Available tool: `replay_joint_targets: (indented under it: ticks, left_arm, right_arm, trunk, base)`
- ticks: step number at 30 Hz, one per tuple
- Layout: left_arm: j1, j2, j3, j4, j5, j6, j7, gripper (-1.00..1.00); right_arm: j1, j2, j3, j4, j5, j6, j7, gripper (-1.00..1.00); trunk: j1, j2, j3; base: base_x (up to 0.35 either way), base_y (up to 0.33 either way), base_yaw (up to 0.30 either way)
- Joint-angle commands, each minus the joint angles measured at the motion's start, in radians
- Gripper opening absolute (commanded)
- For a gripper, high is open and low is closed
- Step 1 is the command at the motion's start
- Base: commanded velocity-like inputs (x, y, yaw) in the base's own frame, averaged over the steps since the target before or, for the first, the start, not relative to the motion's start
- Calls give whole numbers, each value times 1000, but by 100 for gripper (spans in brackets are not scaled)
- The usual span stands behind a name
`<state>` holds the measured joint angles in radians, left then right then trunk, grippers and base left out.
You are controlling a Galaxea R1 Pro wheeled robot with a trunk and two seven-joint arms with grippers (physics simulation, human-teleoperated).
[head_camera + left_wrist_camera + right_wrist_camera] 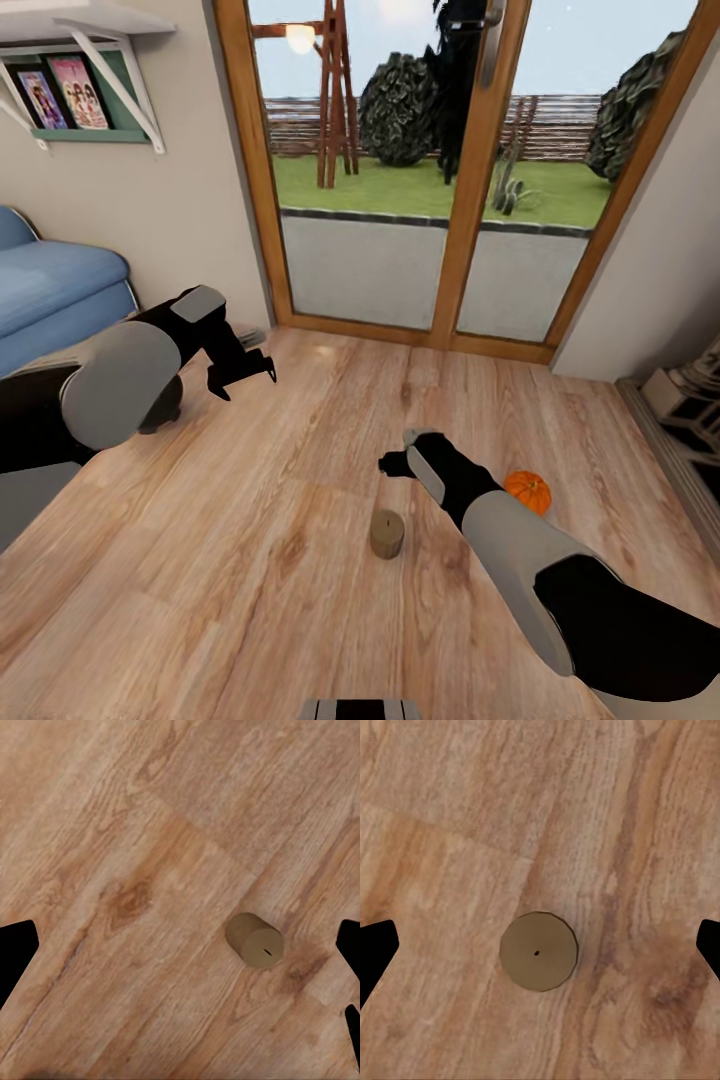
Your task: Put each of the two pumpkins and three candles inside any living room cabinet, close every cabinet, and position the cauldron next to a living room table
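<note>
A candle (387,533), a short stubby tan-grey cylinder, stands upright on the wood-plank floor. An orange ribbed pumpkin (527,490) lies on the floor to its right, partly behind my right forearm. My right gripper (396,464) hangs above the candle and is open. In the right wrist view the candle (538,950) shows from straight above, centred between the spread fingers (376,949). My left gripper (243,375) is open in the air to the left, well away from the candle, and its wrist view has the candle (255,941) on the floor below, off to one side.
A wood-framed glass patio door (420,170) stands ahead, with the garden beyond it. A blue sofa (50,280) is at the left, under a wall shelf (75,90). An ornate grey object (690,395) sits at the right edge. Open floor lies around the candle.
</note>
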<state>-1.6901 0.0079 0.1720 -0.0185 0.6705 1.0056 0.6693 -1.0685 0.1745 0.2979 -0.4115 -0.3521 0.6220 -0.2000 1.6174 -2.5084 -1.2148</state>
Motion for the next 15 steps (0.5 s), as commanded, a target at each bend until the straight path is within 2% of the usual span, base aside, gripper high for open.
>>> replay_joint_targets:
  ticks: [1, 12, 15]
  left_arm:
    - [0, 0, 8, -1, 3, 2, 10, 100]
    - [0, -1, 7, -1, 3, 2, 10, 100]
    - [0, -2, 7, -1, 3, 2, 10, 100]
  right_arm:
    - [-1, 0, 5, -22, -10, 2, -9, 100]
    - [-1, 0, 8, -106, -1, 5, -13, 100]
    - [-1, 0, 11, -175, 8, 11, -31, 100]
  trunk:
    - [0, -1, -5]
    - [5, -3, -47]
    - [6, -4, -59]
  base:
    - [0, 0, 0]
    - [0, 0, 0]
    - [0, 0, 0]
